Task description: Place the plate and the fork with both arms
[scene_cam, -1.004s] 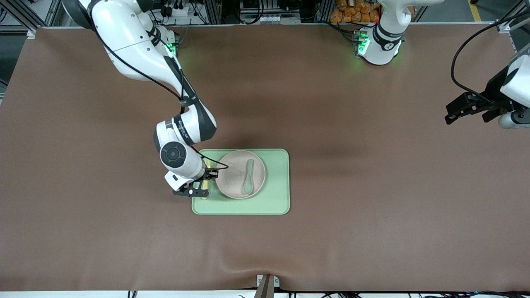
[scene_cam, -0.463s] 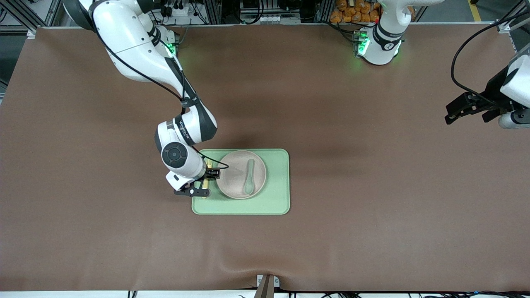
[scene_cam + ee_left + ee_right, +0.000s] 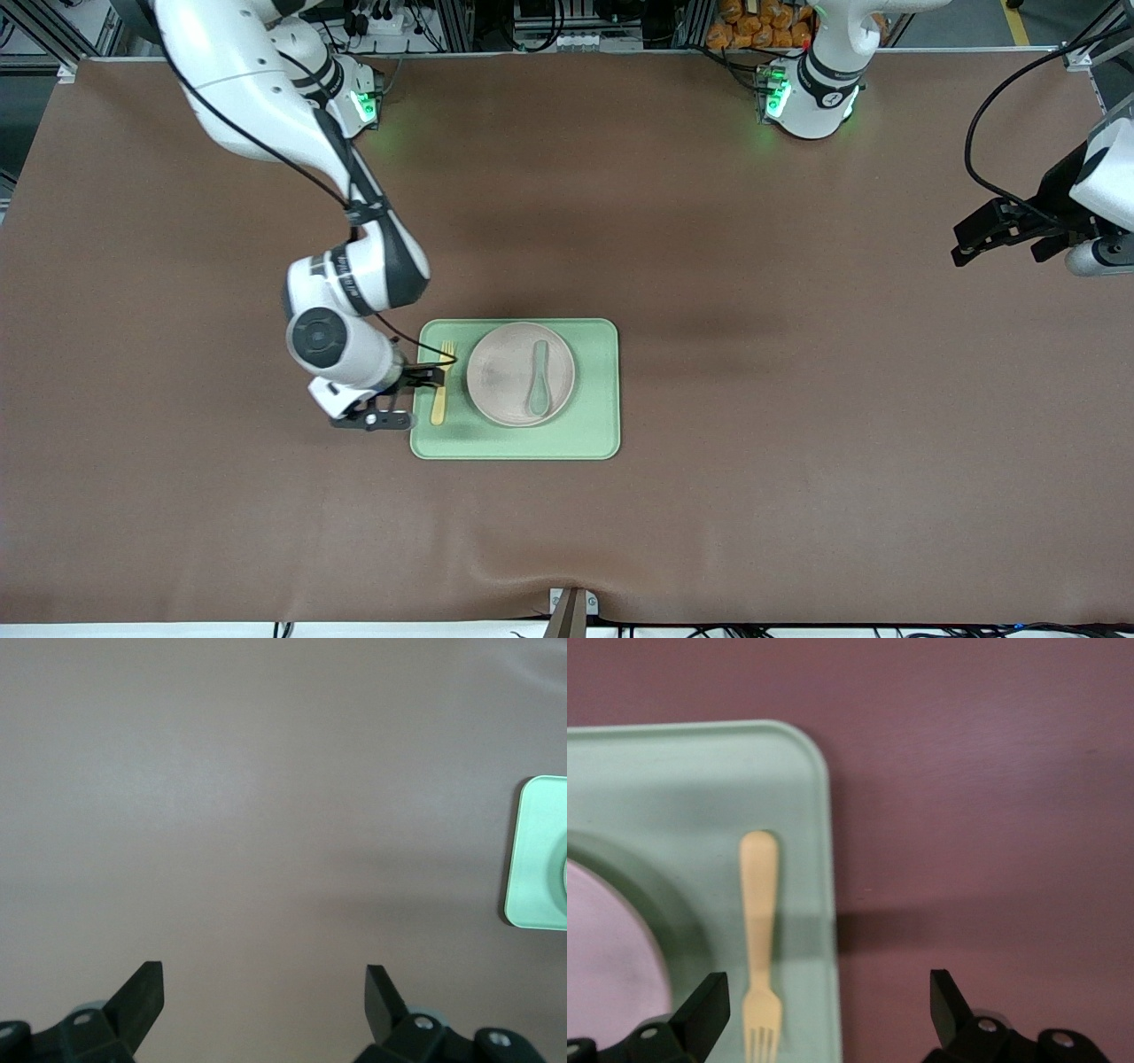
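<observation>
The round pale-pink plate (image 3: 505, 377) sits on the light-green tray (image 3: 594, 399). The pale-yellow fork (image 3: 438, 392) lies flat on the tray beside the plate, toward the right arm's end, tines pointing to the robots. My right gripper (image 3: 400, 399) hovers open over the tray's edge next to the fork and holds nothing. The right wrist view shows the fork (image 3: 760, 930) free on the tray (image 3: 673, 780), the plate (image 3: 602, 974), and the right gripper (image 3: 828, 1001) wide apart. My left gripper (image 3: 983, 237) waits open over the left arm's end of the table, and the left gripper (image 3: 264, 988) is empty.
A grey-green spoon (image 3: 538, 379) lies in the plate. The brown table cover (image 3: 797, 399) surrounds the tray. The left wrist view catches only a corner of the tray (image 3: 536, 859).
My right gripper opened, left the fork lying on the tray, and drew away toward the right arm's end of the table. The left arm has not moved.
</observation>
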Tool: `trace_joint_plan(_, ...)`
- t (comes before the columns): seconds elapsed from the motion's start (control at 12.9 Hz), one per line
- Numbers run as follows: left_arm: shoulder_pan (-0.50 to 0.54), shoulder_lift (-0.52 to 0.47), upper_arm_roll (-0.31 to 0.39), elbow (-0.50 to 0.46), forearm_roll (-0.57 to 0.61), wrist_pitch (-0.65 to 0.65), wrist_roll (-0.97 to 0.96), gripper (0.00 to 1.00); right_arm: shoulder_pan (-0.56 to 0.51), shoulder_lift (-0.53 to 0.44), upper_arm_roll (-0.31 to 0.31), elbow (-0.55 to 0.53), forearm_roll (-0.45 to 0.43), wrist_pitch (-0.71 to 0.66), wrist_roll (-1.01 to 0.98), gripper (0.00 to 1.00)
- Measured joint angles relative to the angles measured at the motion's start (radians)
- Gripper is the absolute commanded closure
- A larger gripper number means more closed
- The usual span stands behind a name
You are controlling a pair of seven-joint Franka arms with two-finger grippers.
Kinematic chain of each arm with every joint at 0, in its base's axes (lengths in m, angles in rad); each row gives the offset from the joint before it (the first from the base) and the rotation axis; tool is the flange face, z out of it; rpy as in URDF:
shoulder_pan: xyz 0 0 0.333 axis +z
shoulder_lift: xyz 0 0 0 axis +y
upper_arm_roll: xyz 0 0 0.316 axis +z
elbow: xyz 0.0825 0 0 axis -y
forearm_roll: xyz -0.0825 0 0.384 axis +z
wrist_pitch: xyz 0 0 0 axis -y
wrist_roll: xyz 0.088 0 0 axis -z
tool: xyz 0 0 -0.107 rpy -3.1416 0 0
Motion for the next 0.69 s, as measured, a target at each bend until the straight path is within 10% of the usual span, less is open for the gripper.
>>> trace_joint_plan(0.69, 0.000, 0.000, 0.000, 0.008, 0.000, 0.000, 0.000, 0.00, -0.192, -0.326, -0.004, -0.096, -0.030, -0.190, -0.236, 0.00)
